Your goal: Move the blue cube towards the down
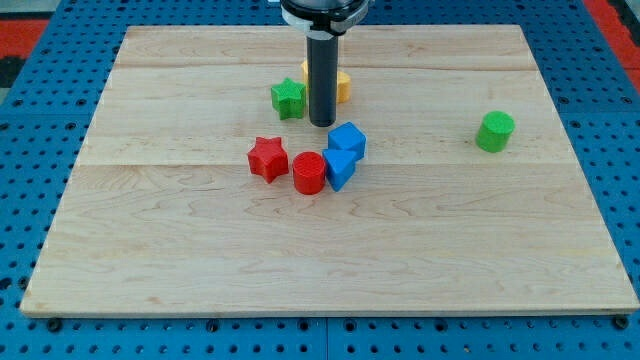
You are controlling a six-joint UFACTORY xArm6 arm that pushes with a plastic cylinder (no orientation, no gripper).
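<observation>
A blue triangular block lies near the middle of the wooden board [330, 240], touching a red cylinder [309, 173] on its left. The blue cube touches the triangular block from above. My tip [322, 122] is just above and left of the cube, a short way above the triangular block, not touching the triangular block.
A red star [268, 158] lies left of the red cylinder. A green star [288, 97] sits left of the rod. A yellow block [341, 86] is partly hidden behind the rod. A green cylinder [495, 131] stands at the view's right.
</observation>
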